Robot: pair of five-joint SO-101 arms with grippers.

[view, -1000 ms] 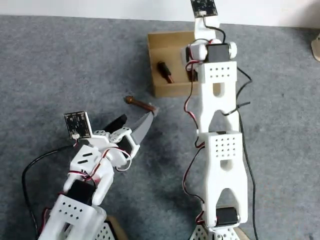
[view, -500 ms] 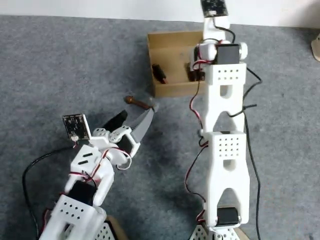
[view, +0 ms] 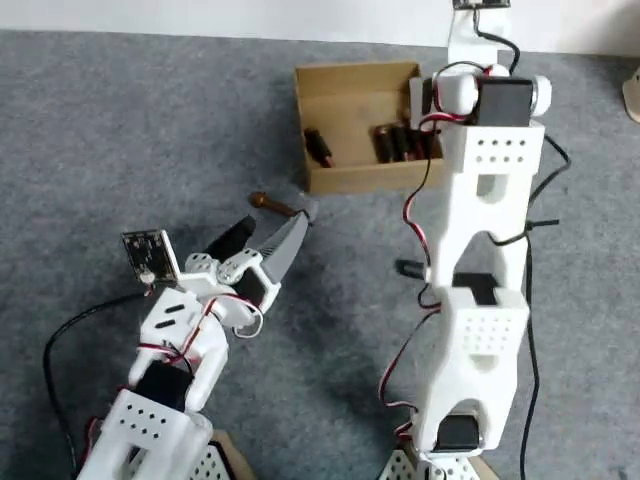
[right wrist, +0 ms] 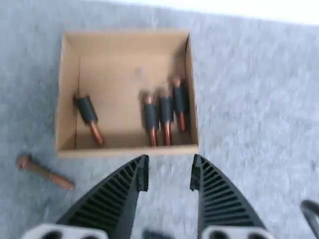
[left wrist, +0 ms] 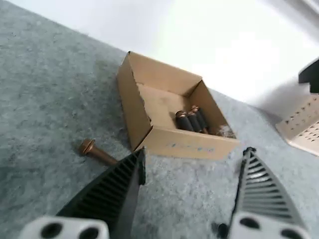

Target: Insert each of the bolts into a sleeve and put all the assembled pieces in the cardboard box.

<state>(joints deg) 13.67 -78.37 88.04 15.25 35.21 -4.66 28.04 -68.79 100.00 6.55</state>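
Four assembled pieces (right wrist: 165, 112) lie in the box (right wrist: 124, 33), and my right hand (right wrist: 170, 159) hangs just over its near wall, partly open and holding nothing. One bare bolt (left wrist: 97, 153) lies on the table (left wrist: 45, 99) just outside the box. My left hand (left wrist: 194, 152) is wide open and empty near it, placed, I judge, to pick it up.

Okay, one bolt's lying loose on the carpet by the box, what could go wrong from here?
1. The bolt lies close to the front corner of the box, so the open left gripper could nudge the box while closing on it.
2. The bolt is round and may roll away when touched.
3. The loose sleeve sits right beside the right arm, which could knock it.
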